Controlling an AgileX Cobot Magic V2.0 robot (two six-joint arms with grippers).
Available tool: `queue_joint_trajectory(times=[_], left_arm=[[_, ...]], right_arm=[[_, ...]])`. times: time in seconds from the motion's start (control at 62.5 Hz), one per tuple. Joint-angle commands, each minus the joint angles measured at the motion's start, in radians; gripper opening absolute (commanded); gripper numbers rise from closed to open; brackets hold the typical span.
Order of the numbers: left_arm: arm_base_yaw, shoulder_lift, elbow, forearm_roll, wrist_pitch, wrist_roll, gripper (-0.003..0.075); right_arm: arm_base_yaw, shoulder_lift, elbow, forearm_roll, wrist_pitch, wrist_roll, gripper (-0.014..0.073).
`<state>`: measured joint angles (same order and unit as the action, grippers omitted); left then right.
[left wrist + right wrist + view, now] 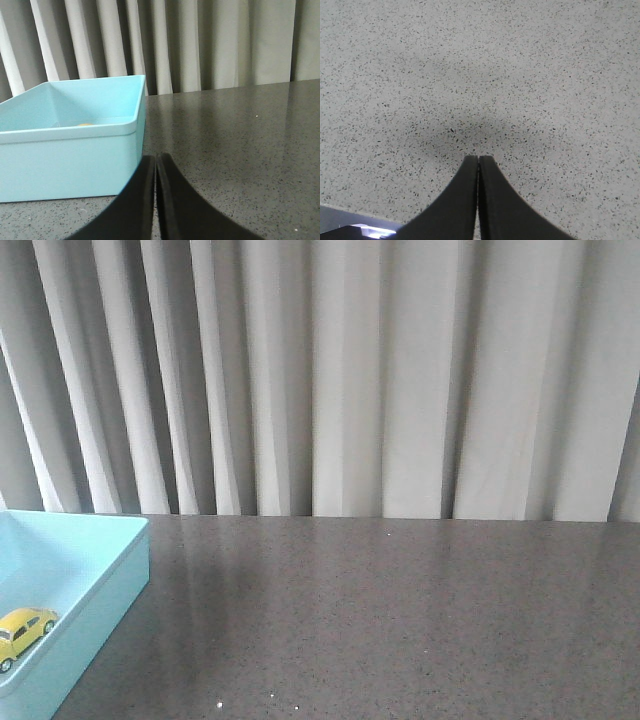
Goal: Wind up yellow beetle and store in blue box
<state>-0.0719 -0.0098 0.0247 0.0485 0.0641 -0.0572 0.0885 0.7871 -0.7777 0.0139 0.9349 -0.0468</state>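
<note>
A pale grey pleated curtain (350, 380) hangs behind the table. The dark speckled tabletop (400, 620) shows a soft sheen of light.

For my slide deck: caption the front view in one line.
Yellow beetle resting inside the blue box at the left edge of the speckled grey table, curtain behind.

The yellow beetle (24, 630) sits inside the blue box (110, 580) at the table's (400, 620) left edge.
</note>
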Motion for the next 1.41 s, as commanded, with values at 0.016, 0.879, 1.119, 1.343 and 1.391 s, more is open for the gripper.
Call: queue_joint_trajectory(times=[0.016,0.879,1.119,1.343,1.391], left_arm=[[0.0,-0.015,-0.01,-0.001,-0.078,-0.011,-0.0005],[0.0,-0.016,-0.01,-0.001,-0.074,-0.011,-0.0005],[0.0,-0.016,-0.01,-0.001,-0.074,-0.011,-0.0005],[0.0,-0.016,-0.01,-0.001,-0.074,-0.011,-0.0005],[0.0,-0.016,-0.01,-0.001,-0.074,-0.011,-0.0005]], right_arm=[[0.0,-0.004,-0.028,-0.005,-0.051,-0.005,-0.0007],[-0.142,-0.646,0.511,0.045,-0.646,-0.01,-0.0007],[-0.142,-0.774,0.768,0.051,-0.942,-0.008,-0.0007],[-0.142,-0.809,0.809,0.071,-0.954,0.007,-0.0007],[-0.142,-0.809,0.809,0.072,-0.954,0.007,-0.0007]])
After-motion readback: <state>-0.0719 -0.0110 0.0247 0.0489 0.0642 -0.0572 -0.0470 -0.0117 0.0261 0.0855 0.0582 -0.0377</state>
